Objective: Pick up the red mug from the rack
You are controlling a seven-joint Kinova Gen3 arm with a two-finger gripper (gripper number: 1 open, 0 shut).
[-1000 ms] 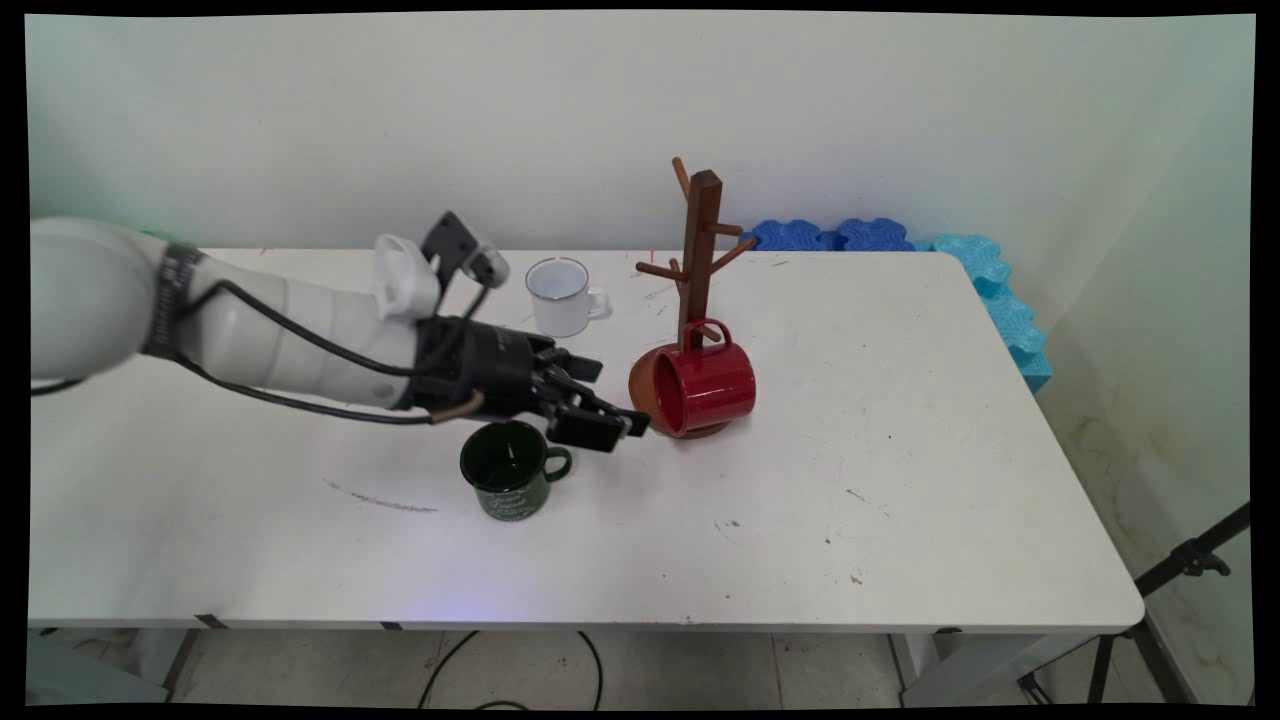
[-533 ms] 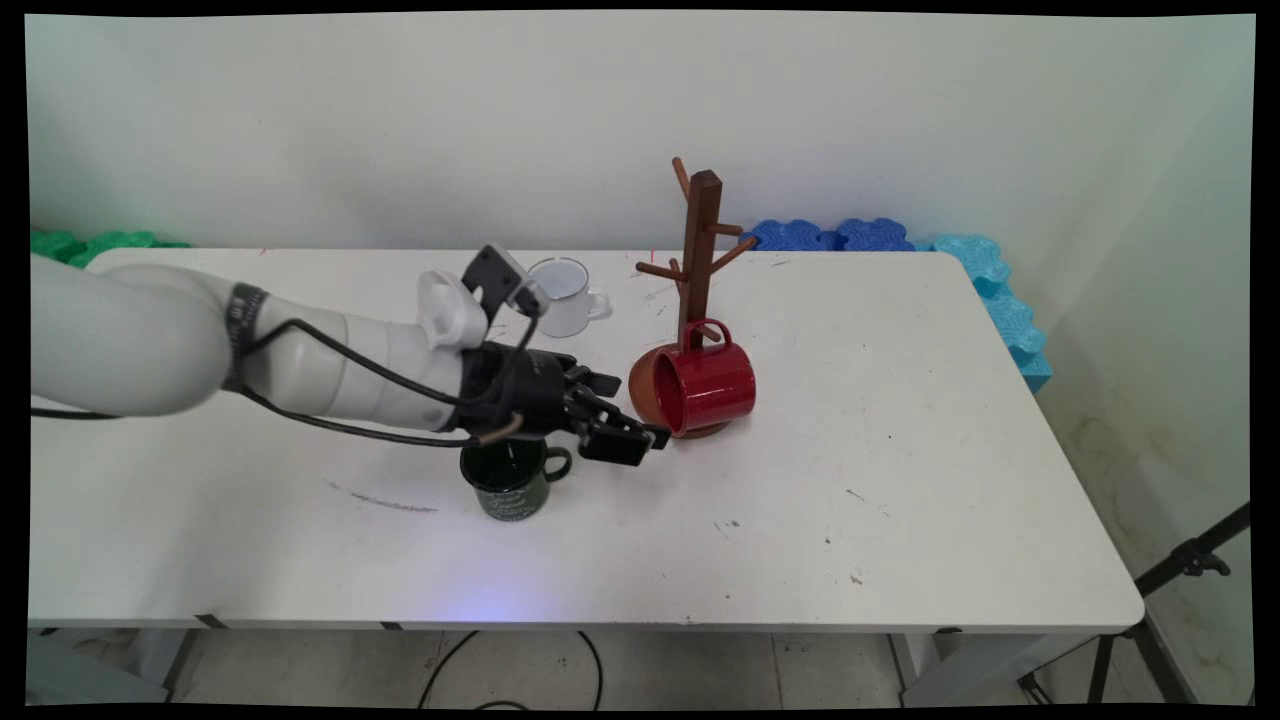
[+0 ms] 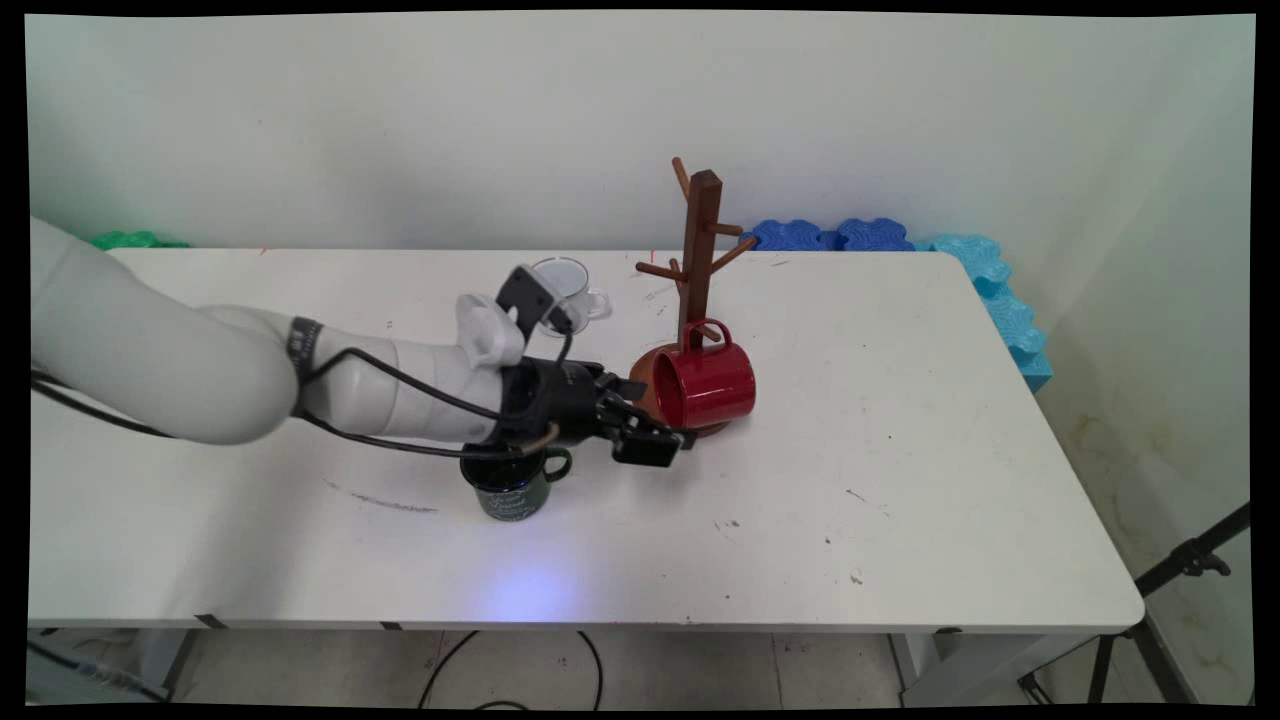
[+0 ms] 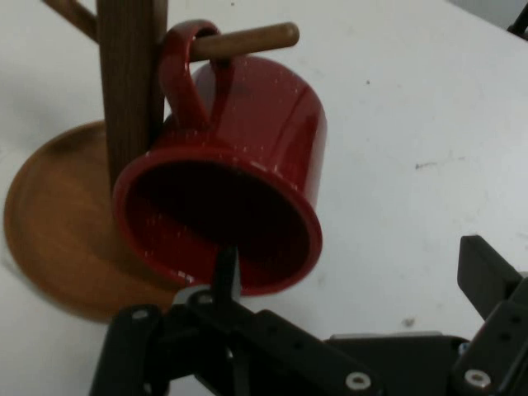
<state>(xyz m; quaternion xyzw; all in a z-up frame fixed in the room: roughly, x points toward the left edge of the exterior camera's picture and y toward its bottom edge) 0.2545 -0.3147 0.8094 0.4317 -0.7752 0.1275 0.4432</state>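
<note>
At the table's point(image 3: 900, 520) middle, the gripper point(image 3: 655, 425) point(image 4: 346, 322) slants down, fingers spread wide with nothing clamped. A red mug point(image 3: 700, 385) point(image 4: 231, 194) hangs by its handle from a low peg of the wooden tree point(image 3: 700, 250) point(image 4: 128, 82), at the gripper's 3 o'clock. In the hand view 1 finger point(image 4: 224, 276) crosses the mug's mouth; the other point(image 4: 487, 276) stands clear. The mug's axis lies level, mouth at 9 o'clock. The arm partly hides a white mug point(image 3: 572, 290) and covers a green mug's point(image 3: 512, 485) top.
</note>
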